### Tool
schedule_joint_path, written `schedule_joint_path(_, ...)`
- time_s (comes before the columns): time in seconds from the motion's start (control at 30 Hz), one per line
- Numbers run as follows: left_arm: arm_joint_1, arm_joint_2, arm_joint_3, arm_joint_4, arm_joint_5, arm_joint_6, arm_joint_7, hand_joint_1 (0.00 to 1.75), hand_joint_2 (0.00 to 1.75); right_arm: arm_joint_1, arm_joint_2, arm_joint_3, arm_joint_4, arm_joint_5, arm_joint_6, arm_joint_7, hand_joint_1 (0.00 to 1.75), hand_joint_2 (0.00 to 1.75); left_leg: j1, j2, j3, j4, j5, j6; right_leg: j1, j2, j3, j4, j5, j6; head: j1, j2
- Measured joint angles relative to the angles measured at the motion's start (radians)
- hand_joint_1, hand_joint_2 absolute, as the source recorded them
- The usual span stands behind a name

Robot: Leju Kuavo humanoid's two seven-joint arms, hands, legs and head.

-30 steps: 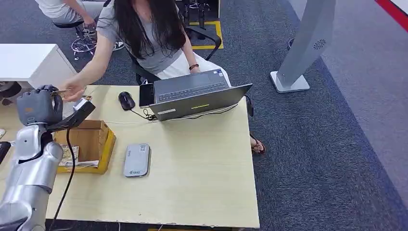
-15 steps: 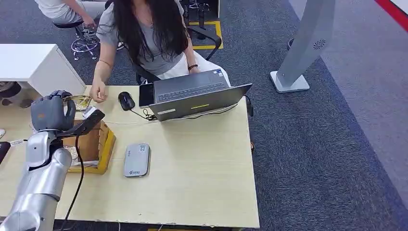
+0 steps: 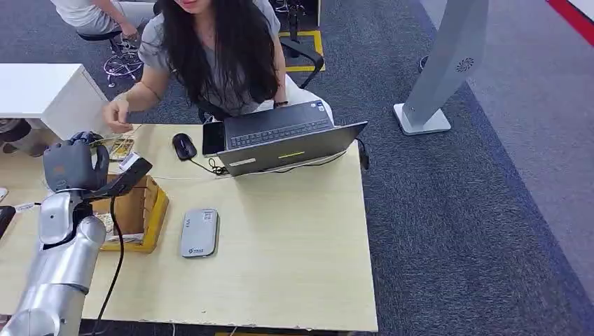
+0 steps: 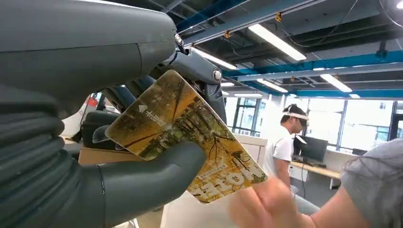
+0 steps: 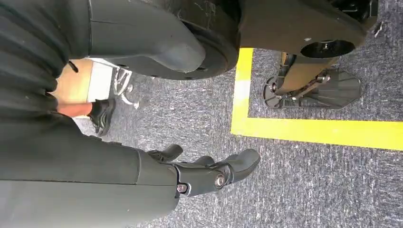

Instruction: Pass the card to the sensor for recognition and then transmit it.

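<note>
1. Since the last earlier frame, the person's hand point(image 3: 116, 115) has reached toward my left hand point(image 3: 68, 166).
2. My left hand pinches the card point(image 4: 185, 135) between thumb and fingers, long axis pointing away from the palm.
3. I judge the sensor point(image 3: 199, 232) lies to the right of this hand, beyond the box point(image 3: 150, 210).
4. My right hand point(image 5: 209, 173) hangs over the floor, fingers loosely apart, holding nothing.

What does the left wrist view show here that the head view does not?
Left wrist view alone: the yellow-brown printed card's face, pinched between the thick grey thumb and darker fingers, plus ceiling lights. Head view alone: the pale wooden table, the grey flat card sensor, the open grey laptop and the cardboard box. Shared: the left hand and the person's hand close to it.
</note>
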State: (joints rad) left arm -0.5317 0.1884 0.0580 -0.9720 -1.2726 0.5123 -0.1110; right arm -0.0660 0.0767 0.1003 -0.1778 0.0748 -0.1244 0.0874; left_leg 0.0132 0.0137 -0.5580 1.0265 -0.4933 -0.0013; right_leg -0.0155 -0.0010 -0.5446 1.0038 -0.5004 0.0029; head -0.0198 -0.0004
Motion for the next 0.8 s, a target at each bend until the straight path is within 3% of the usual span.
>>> schedule_joint_path(0.17, 0.008, -0.004, -0.001, -0.011, 0.01, -0.005, -0.002, 1.75, 1.75, 0.0, 0.0, -0.001, 0.0, -0.001, -0.001, 0.0, 0.0, 1.75, 0.0, 0.0, 0.0, 0.0, 0.0, 0.0, 0.0, 0.0, 0.0, 0.0, 0.0, 0.0, 0.0, 0.0)
schedule_joint_path(0.3, 0.059, -0.035, -0.016, -0.088, 0.027, -0.067, 0.02, 1.75, 1.75, 0.001, 0.002, -0.003, 0.0, -0.009, -0.008, 0.0, 0.0, 1.75, 0.0, 0.0, 0.0, 0.0, 0.0, 0.0, 0.0, 0.0, 0.0, 0.0, 0.0, 0.0, 0.0, 0.0)
schedule_joint_path(0.57, 0.169, -0.097, -0.1, -0.238, 0.033, -0.13, 0.032, 1.75, 1.75, 0.001, 0.005, -0.014, 0.0, -0.013, -0.02, 0.002, 0.0, 1.75, 0.0, 0.0, 0.0, 0.0, 0.0, 0.0, 0.0, 0.0, 0.0, 0.0, 0.0, 0.0, 0.0, 0.0)
schedule_joint_path(0.8, 0.268, -0.139, -0.179, -0.323, 0.017, -0.134, 0.04, 1.75, 1.75, 0.005, 0.005, -0.027, 0.0, -0.016, -0.026, 0.0, 0.0, 1.75, 0.0, 0.0, 0.0, 0.0, 0.0, 0.0, 0.0, 0.0, 0.0, 0.0, 0.0, 0.0, 0.0, 0.0)
